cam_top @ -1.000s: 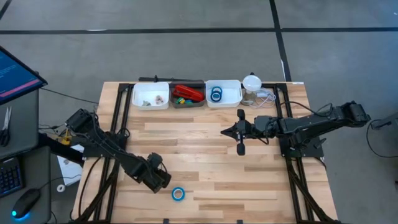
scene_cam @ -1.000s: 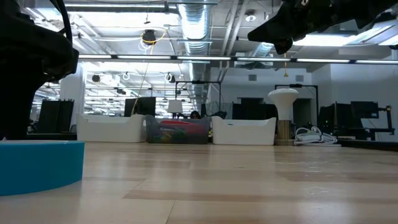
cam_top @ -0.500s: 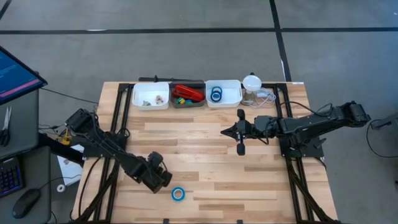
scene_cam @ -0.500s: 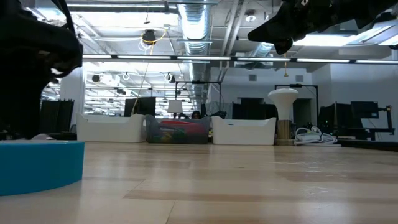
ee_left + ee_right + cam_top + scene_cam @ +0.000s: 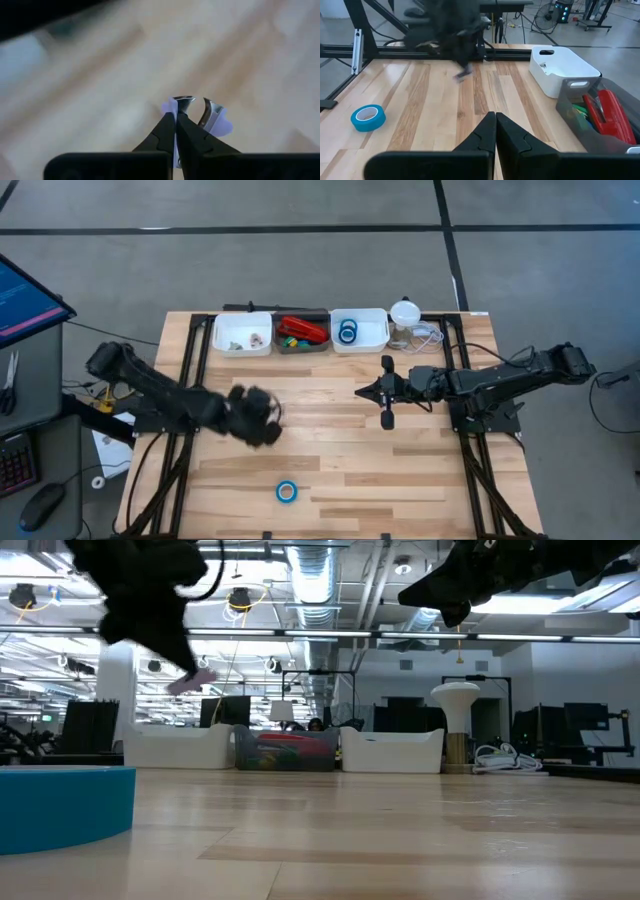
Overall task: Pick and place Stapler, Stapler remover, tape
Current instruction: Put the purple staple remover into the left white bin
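Tape lies nearest the front edge of the table: a single blue roll (image 5: 287,491) flat on the wooden planks, well apart from both arms, and it fills the lower left corner of the low view (image 5: 62,805). Behind it, over the left-middle of the table, the left gripper (image 5: 264,416) is raised above the wood and blurred; its wrist camera shows the two dark fingers pressed together on a small stapler remover (image 5: 200,114) with curved metal claws and pale lilac plastic, and in the low view a lilac bit (image 5: 193,680) shows under the dark mass of that arm. At about the same depth on the right, the right gripper (image 5: 389,417) hovers over the planks, its fingers closed against each other with nothing between them, as its own wrist view shows (image 5: 495,117). Farthest back, three bins stand in a row along the rear edge: a white bin (image 5: 222,343) on the left holding small pale pieces, a grey bin (image 5: 282,347) in the middle with the red stapler (image 5: 305,329) lying in it, and a white bin (image 5: 374,341) on the right holding two more blue tape rolls (image 5: 347,332). A small white lamp (image 5: 404,312) stands just beside that last bin.
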`<state>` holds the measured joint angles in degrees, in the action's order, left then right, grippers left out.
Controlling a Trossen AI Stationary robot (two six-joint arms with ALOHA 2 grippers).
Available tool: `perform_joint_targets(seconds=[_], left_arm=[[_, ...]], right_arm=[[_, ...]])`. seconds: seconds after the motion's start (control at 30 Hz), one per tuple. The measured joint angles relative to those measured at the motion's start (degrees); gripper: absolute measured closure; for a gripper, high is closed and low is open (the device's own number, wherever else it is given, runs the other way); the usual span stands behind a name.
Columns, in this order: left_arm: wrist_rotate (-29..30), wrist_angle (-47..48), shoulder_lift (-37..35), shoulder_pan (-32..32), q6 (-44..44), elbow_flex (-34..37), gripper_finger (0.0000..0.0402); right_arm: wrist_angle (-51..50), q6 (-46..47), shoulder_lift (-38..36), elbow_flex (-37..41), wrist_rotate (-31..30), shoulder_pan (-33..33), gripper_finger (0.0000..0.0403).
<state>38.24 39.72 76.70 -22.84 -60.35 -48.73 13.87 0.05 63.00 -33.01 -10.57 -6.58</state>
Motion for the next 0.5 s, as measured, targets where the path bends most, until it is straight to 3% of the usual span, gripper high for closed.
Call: perform_joint_targets(seconds=[0.23, 0.5], left_arm=[[6.23, 0.47, -11.24, 15.18, 22.84, 0.0, 0.0401], [5.9, 0.55, -16.43, 33.68, 36.47, -0.02, 0.0401]], right_arm=[[-0.02, 0.02, 0.0, 0.0, 0.0, -0.03, 0.0402], [-0.09, 1.66, 0.0, 0.0, 0.0, -0.06, 0.0402]])
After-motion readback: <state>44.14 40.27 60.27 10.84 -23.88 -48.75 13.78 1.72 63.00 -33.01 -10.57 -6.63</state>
